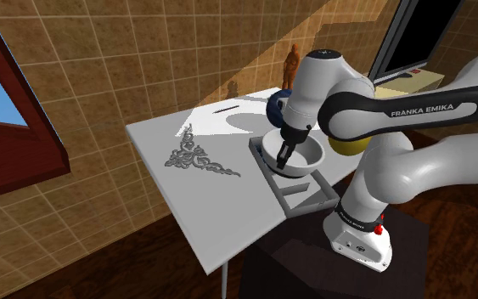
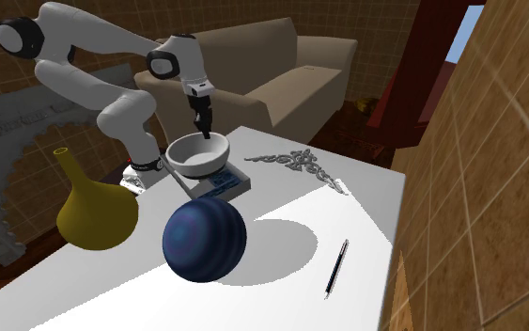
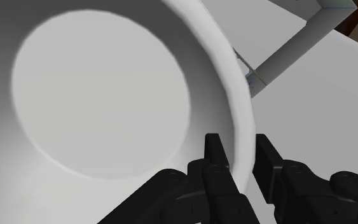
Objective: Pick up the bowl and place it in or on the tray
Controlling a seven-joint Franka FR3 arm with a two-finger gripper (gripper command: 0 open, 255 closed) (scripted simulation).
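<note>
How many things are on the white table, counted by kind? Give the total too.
bowl: 1
tray: 1
vase: 1
ball: 1
pen: 1
silver ornament: 1
Total: 6

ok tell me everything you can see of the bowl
The bowl is plain white, round and deep, with a flat circular bottom and a thick smooth rim. It's upright and empty. The gripper clasps its rim, one finger inside and one outside. It is over the grey tray; whether it rests there or hangs just above, I can't tell.
</note>
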